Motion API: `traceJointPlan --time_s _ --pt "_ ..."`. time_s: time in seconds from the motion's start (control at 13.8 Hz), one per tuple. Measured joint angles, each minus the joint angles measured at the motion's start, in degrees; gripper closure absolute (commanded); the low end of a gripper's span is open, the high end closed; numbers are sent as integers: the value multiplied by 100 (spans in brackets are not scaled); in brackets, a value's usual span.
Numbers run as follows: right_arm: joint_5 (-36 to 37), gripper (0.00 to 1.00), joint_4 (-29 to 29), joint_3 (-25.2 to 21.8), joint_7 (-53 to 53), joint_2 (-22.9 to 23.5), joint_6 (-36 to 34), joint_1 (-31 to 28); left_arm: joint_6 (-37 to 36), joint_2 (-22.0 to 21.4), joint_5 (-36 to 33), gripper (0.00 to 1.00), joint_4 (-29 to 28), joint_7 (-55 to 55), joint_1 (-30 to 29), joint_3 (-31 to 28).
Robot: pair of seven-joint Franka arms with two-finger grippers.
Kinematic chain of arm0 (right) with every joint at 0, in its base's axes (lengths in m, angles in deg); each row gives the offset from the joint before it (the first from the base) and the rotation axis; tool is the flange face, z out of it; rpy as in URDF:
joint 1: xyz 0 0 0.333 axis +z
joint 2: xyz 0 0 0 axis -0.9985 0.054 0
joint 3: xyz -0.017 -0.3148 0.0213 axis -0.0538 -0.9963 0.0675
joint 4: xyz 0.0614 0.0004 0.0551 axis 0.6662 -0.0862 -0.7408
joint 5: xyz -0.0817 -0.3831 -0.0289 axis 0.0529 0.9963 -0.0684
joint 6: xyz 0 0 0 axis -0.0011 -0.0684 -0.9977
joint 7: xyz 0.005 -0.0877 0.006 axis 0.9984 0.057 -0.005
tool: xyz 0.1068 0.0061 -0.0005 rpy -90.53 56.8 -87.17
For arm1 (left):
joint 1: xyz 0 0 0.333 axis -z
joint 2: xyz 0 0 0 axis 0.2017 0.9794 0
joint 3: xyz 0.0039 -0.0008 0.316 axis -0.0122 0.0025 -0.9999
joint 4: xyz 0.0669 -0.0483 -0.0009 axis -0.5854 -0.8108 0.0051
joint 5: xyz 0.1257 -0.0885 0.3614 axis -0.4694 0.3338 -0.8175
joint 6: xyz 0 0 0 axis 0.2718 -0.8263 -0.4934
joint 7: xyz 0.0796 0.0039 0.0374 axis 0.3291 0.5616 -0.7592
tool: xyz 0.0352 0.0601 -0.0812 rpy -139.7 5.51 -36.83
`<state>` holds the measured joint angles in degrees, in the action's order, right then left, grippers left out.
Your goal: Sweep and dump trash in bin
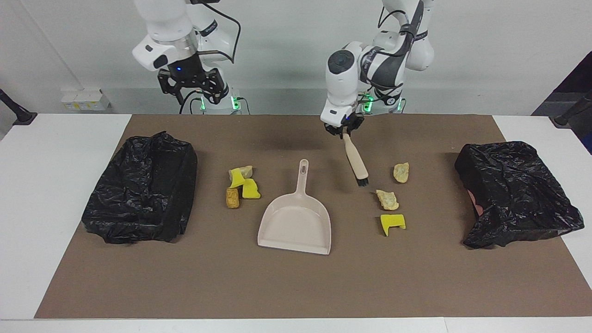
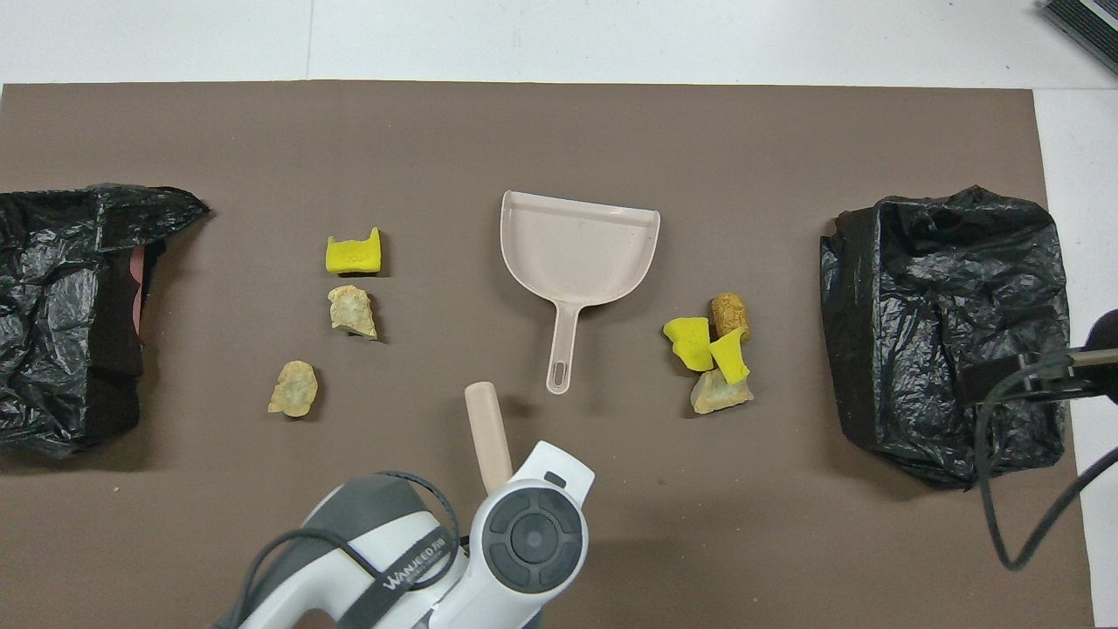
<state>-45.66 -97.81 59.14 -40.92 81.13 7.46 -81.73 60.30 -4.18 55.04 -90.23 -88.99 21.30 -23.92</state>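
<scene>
My left gripper (image 1: 343, 132) is shut on the top of a beige-handled brush (image 1: 356, 162), which hangs tilted with its dark bristles low over the mat. Beside the bristles lie two beige chunks of trash (image 1: 401, 172) (image 1: 387, 199) and a yellow foam piece (image 1: 392, 222). More trash sits toward the right arm's end: yellow pieces (image 1: 251, 188), a beige chunk (image 1: 247, 170) and an orange-brown lump (image 1: 232, 198). The beige dustpan (image 1: 296, 222) lies between the two groups. My right gripper (image 1: 196, 99) hangs open and empty, high near its base. In the overhead view, the brush handle (image 2: 487, 432) sticks out past the left wrist.
Two bins lined with black bags stand on the brown mat (image 1: 296, 286), one at the right arm's end (image 1: 143, 189) and one at the left arm's end (image 1: 513, 189). A cable (image 2: 1004, 489) hangs over the bin (image 2: 948, 332) in the overhead view.
</scene>
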Motion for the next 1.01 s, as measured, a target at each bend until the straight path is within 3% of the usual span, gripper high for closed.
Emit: traceJointPlan --time_s 0.22,0.43,0.65,0.87,1.01 --pt "-32 0 -46 797 1136 894 997 53 348 135 -11 100 -2 1448 -989 -17" --pt "104 0 -36 1287 1886 1843 2049 142 448 218 -93 100 1 2154 -1477 -15" --pt "412 0 -5 1576 2327 2458 2641 159 -106 38 -99 100 14 2035 -1607 -2" --pt "829 0 7 1729 2699 2863 2848 356 -947 -214 -104 100 -11 1446 -1661 2" --pt "1024 0 -29 1746 2734 3030 2857 460 -1130 -371 -105 100 -213 1022 -1669 20"
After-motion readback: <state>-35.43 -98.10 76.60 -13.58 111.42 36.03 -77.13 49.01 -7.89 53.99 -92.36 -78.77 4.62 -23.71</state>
